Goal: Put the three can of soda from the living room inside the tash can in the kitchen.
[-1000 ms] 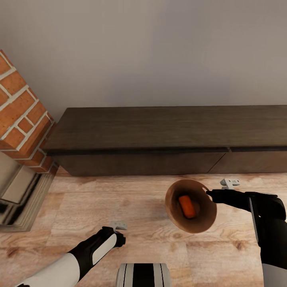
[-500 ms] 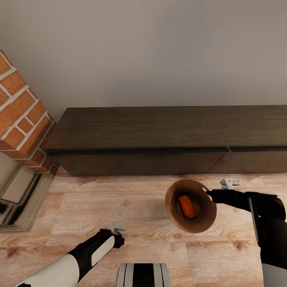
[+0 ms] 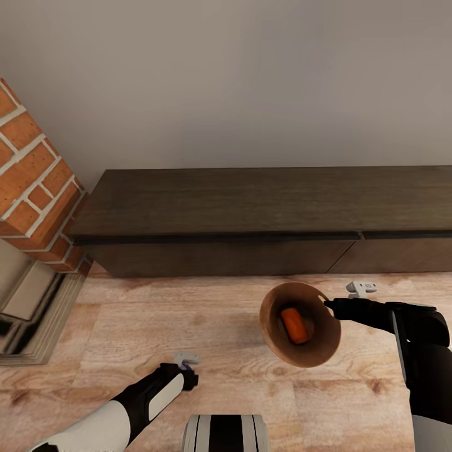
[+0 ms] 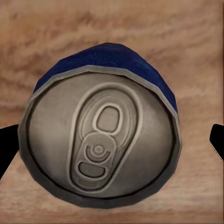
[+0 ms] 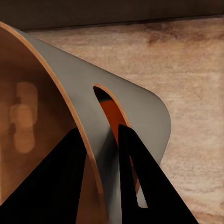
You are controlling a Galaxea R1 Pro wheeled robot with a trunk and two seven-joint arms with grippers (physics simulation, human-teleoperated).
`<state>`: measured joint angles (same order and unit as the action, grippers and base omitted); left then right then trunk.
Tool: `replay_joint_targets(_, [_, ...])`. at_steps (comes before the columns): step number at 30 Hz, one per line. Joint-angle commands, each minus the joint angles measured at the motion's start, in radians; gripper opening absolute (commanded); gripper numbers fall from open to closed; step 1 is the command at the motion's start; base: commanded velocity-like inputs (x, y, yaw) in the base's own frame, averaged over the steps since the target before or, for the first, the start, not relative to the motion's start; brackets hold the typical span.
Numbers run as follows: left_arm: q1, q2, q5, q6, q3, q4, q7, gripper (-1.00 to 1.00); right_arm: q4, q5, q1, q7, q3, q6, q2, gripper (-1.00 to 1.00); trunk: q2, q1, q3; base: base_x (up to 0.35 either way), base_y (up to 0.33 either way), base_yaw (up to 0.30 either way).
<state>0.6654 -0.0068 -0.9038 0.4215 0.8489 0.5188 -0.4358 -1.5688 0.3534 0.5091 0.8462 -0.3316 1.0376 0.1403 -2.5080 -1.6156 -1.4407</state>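
We are on the second can: one orange can (image 3: 294, 325) already lies inside the bin (image 3: 276, 339), and the blue can (image 4: 102, 140) is the one in hand now. Our right gripper (image 5: 100, 140) pinches the bin's rim beside its handle slot, one finger inside the wall and one outside, holding the bin tilted above the wood floor (image 3: 226, 314) in front of the dark low cabinet (image 3: 251, 207).

Our left gripper (image 3: 186, 364) sits low near the floor, well apart from the bin. In the left wrist view the blue can's grey top faces us, with the two dark fingertips at either side, spread about as wide as the can. We cannot tell whether they press it.

Next, we judge, the left arm needs a firm grip, then a carry over the bin's mouth.
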Motion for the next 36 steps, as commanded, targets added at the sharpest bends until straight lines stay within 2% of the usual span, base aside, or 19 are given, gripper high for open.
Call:
replay_joint_targets(1, [0.0, 0.0, 0.002, -0.003, 0.0, 0.0, 0.003, 1.0, 0.0, -0.021, 0.0, 0.001, 0.0, 0.01, 0.0, -1.0, 0.0, 0.0, 0.0, 0.0, 0.0, 0.0])
replay_joint_targets(3, [0.001, 0.0, 0.017, -0.006, 0.0, 0.0, 0.019, 1.0, 0.0, -0.021, 0.0, 0.001, 0.0, 0.01, -0.001, -1.0, 0.0, 0.0, 0.0, 0.0, 0.0, 0.0])
replay_joint_targets(4, [0.001, 0.0, 0.023, -0.007, 0.0, 0.0, 0.023, -1.0, 0.0, -0.021, 0.0, 0.001, 0.0, 0.01, -0.001, -1.0, 0.0, 0.0, 0.0, 0.0, 0.0, 0.0])
replay_joint_targets(5, [0.002, -0.001, 0.045, -0.009, 0.0, -0.003, 0.034, -1.0, 0.0, -0.021, 0.0, 0.001, 0.0, 0.01, -0.001, -1.0, 0.0, 0.0, 0.0, 0.0, 0.0, 0.0])
replay_joint_targets(7, [0.002, -0.006, 0.058, -0.015, -0.001, -0.015, 0.038, -1.0, 0.0, -0.021, 0.0, 0.001, 0.0, 0.01, -0.001, -1.0, 0.0, 0.0, 0.0, 0.0, 0.0, 0.0])
replay_joint_targets(8, [0.003, -0.017, 0.063, -0.035, -0.001, -0.046, 0.041, -1.0, 0.0, -0.021, 0.0, 0.001, 0.0, 0.01, -0.001, -1.0, 0.0, 0.0, 0.0, 0.0, 0.0, 0.0])
replay_joint_targets(13, [0.008, -0.044, 0.067, -0.055, -0.001, -0.106, 0.042, -1.0, 0.0, -0.021, 0.0, 0.001, 0.0, 0.01, -0.001, -1.0, 0.0, 0.0, 0.0, 0.0, 0.0, 0.0])
replay_joint_targets(17, [0.008, -0.05, 0.069, -0.074, 0.0, -0.104, 0.039, -1.0, 0.0, -0.021, 0.0, 0.001, 0.0, 0.01, 0.001, -1.0, 0.0, 0.0, 0.0, 0.0, 0.0, 0.0])
replay_joint_targets(20, [0.007, -0.053, 0.071, -0.074, 0.008, -0.021, 0.001, -1.0, 0.0, -0.021, 0.0, 0.001, 0.0, 0.01, 0.002, -1.0, 0.0, 0.0, 0.0, 0.0, 0.0, 0.0])
replay_joint_targets(23, [0.006, -0.04, 0.064, -0.023, 0.01, 0.159, -0.09, -1.0, 0.0, -0.021, 0.0, 0.001, 0.0, 0.01, 0.002, -1.0, 0.0, 0.0, 0.0, 0.0, 0.0, 0.0])
replay_joint_targets(25, [0.005, -0.014, 0.059, 0.05, 0.012, 0.282, -0.168, -1.0, 0.0, -0.021, 0.0, 0.001, 0.0, 0.01, 0.002, -1.0, 0.0, 0.0, 0.0, 0.0, 0.0, 0.0])
replay_joint_targets(27, [0.002, 0.024, 0.054, 0.137, 0.016, 0.459, -0.274, -1.0, 0.0, -0.02, 0.0, 0.001, -0.001, 0.01, 0.003, -1.0, 0.0, 0.0, 0.0, 0.0, 0.0, 0.0])
replay_joint_targets(28, [-0.005, 0.058, 0.046, 0.202, 0.017, 0.598, -0.345, -1.0, 0.0, -0.02, 0.0, 0.001, -0.001, 0.01, 0.004, -1.0, 0.0, 0.0, 0.0, 0.0, 0.0, 0.0])
replay_joint_targets(29, [-0.011, 0.089, 0.029, 0.238, 0.018, 0.678, -0.379, -1.0, 0.0, -0.021, 0.0, 0.001, -0.001, 0.01, 0.004, -1.0, 0.0, 0.0, 0.0, 0.0, 0.0, 0.0])
replay_joint_targets(30, [-0.015, 0.121, -0.004, 0.258, 0.018, 0.731, -0.397, -1.0, 0.0, -0.021, 0.0, 0.001, -0.001, 0.01, 0.004, -1.0, 0.0, 0.0, 0.0, 0.0, 0.0, 0.0])
replay_joint_targets(31, [-0.018, 0.15, -0.054, 0.269, 0.019, 0.761, -0.407, -1.0, 0.0, -0.02, 0.0, 0.001, -0.001, 0.01, 0.004, -1.0, 0.0, 0.0, 0.0, 0.0, 0.0, 0.0])
replay_joint_targets(32, [-0.02, 0.184, -0.122, 0.278, 0.03, 0.786, -0.414, -1.0, 0.0, -0.02, 0.0, 0.001, -0.001, 0.01, 0.004, -1.0, 0.0, 0.0, 0.0, 0.0, 0.0, 0.0])
replay_joint_targets(36, [-0.021, 0.253, -0.225, 0.284, 0.091, 0.85, -0.418, -1.0, 0.0, -0.02, 0.0, 0.001, -0.001, 0.01, 0.004, -1.0, 0.0, 0.0, 0.0, 0.0, 0.0, 0.0])
